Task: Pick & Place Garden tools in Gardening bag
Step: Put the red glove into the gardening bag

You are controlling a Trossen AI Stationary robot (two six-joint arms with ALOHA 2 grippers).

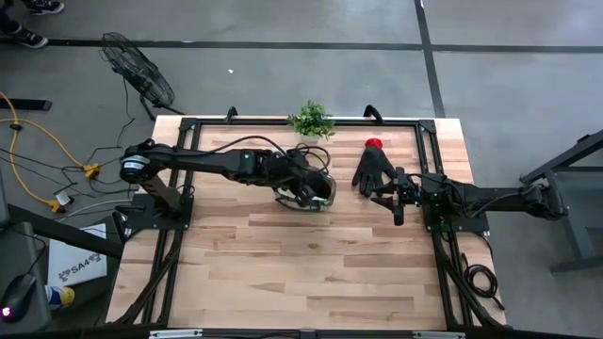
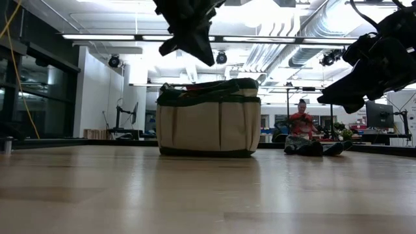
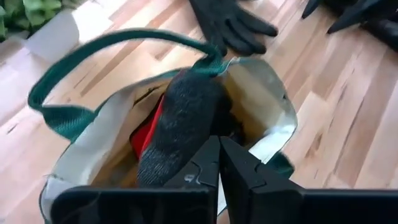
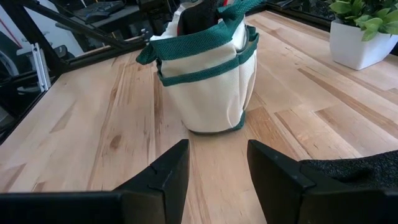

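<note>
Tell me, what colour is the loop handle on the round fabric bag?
Dark green. The loop handle shows best in the left wrist view.

Left arm is reaching from the table's 9 o'clock edge toward 3 o'clock, elbow slightly bent, wrist pitching down near table centre. Left gripper (image 3: 219,163) is sitting with fingers pressed together. Right arm is lying low from the 3 o'clock edge, pointing toward 9 o'clock. Right gripper (image 4: 217,163) is holding its fingers parted, nothing between them.
</note>
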